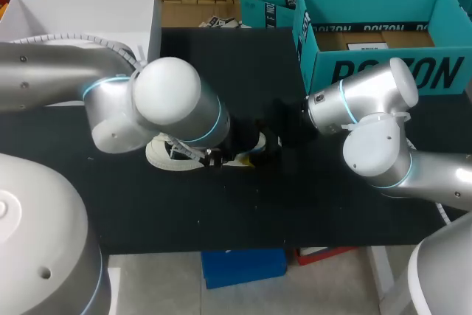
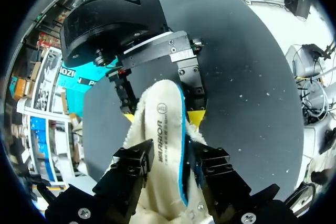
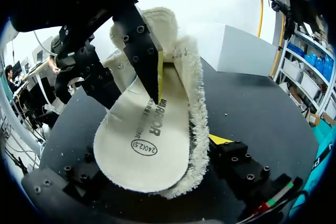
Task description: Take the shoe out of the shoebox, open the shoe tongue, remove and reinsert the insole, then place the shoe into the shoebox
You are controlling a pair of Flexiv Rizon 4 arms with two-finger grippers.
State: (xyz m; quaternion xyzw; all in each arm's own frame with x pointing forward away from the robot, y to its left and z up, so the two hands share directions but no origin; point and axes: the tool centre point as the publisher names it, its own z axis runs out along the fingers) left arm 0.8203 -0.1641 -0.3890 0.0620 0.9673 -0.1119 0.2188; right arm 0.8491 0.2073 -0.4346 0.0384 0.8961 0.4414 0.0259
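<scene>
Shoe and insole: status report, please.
Left claw shut on shoe. Right claw at end of insole. Insole sticks partly out of shoe. Nothing blocking seen.

Insole (image 3: 147, 145): one dark printed word runs along its pale face; beside it, toward the rounded end, an oval stamp with digits. Shoebox (image 1: 383, 71), beyond the insole: large black lettering on its side wall.

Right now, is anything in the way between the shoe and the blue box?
Yes. The right arm reaches across the table between the shoe and the box, right in front of the box's near wall.
</scene>
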